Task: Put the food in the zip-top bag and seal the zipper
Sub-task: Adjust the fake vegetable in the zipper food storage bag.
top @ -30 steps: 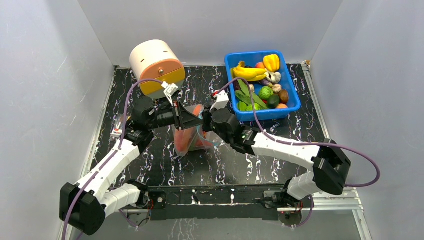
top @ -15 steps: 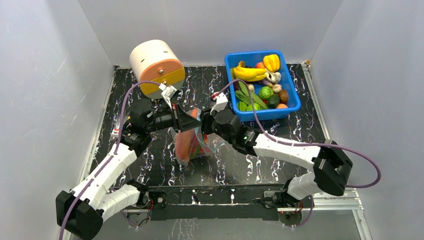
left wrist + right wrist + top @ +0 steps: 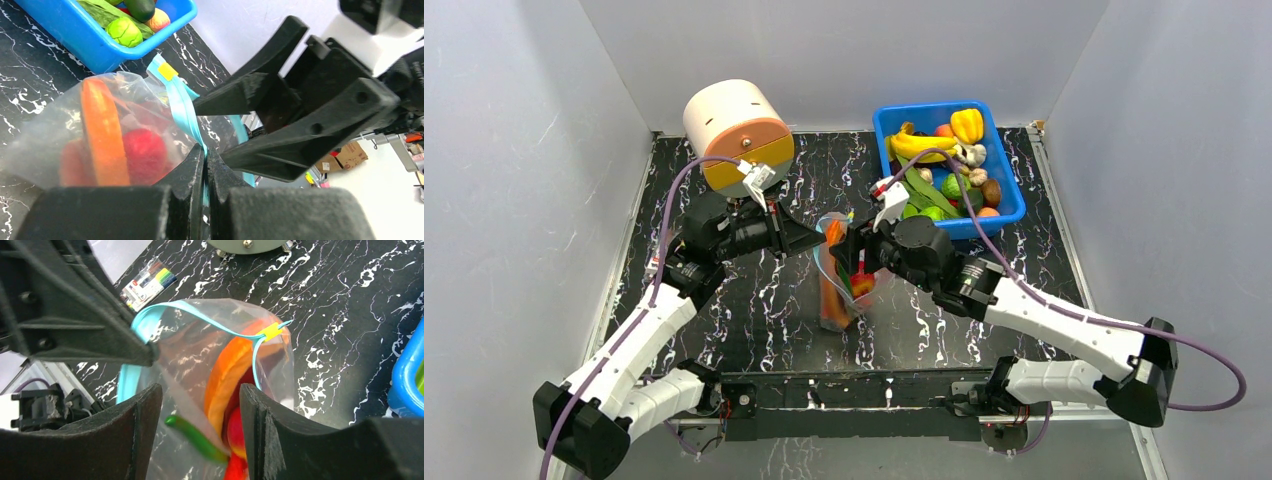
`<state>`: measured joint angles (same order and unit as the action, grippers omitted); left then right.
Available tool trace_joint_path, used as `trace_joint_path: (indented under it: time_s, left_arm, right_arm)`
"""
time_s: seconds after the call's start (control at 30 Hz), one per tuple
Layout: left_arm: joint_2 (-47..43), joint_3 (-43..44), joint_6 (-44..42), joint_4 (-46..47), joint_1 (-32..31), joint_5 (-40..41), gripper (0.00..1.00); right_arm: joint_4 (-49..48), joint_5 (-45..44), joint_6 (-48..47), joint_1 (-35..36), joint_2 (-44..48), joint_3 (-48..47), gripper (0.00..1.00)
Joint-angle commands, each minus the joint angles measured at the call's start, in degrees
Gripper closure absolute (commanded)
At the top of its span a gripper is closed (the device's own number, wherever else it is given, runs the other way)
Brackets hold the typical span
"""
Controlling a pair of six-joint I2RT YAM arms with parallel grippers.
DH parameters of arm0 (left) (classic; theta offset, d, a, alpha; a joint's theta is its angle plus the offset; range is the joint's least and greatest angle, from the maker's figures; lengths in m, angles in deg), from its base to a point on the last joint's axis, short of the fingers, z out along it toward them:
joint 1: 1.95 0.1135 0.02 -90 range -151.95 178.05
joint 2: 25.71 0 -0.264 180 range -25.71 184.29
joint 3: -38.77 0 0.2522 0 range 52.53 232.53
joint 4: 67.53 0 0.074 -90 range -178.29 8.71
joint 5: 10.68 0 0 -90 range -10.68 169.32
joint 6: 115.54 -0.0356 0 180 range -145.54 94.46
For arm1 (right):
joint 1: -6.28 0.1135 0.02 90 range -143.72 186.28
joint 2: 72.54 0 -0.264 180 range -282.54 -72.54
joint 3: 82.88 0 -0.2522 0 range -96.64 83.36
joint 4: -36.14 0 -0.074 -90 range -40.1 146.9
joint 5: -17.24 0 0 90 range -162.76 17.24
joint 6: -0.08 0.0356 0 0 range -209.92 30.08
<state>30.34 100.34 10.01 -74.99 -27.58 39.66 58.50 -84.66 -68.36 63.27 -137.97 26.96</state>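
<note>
Right now the zip-top bag [image 3: 834,300] stands up in the middle of the black table [image 3: 724,320], between the two arms. The left gripper [image 3: 206,152] is pinched tight on the zipper [image 3: 182,107], the blue-green strip along the bag's mouth, and holds that edge up. The right gripper [image 3: 200,390] sits just over the open mouth. Its two fingers are spread apart and squeeze nothing. Below the gap there is a small green food piece [image 3: 192,437]. It looks blurry, so I cannot tell if it touches anything. Inside the bag are a long orange piece [image 3: 100,135] and a round red piece [image 3: 145,155]. A little yellow slider [image 3: 271,331] sits on the strip, at the end far from the left gripper.

The two grippers are very close together at the mouth. The left one's black finger reaches in over one side of the mouth. From above, the right gripper hides the top of the bag.

A blue bin [image 3: 1014,185] sits at the back right, near the right gripper. It is full of toy food, with bananas [image 3: 921,145] and a yellow pepper [image 3: 967,125]. A purple cable crosses over it. A round white and orange drum [image 3: 736,135] stands at the back left, just behind the left gripper. A pack of coloured pens [image 3: 150,284] lies on the table by the left arm.
</note>
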Motion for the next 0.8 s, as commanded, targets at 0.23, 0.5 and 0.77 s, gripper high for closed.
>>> trace_joint_path:
  time_s: [0.23,0.5,0.77]
  left_arm:
    - [-0.05,0.88,1.14,2.50,-0.13,0.64,1.00]
    - [-0.50,1.33,-0.01,0.57,-0.12,1.13,1.00]
    - [-0.65,0.84,0.67,1.58,-0.12,0.28,1.00]
  right_arm:
    - [6.09,5.21,-3.47,0.27,6.48,-3.61,0.52]
    - [-0.53,9.10,-3.64,0.31,3.84,0.89,0.71]
    - [-7.62,9.47,1.45,0.31,-1.40,3.51,0.93]
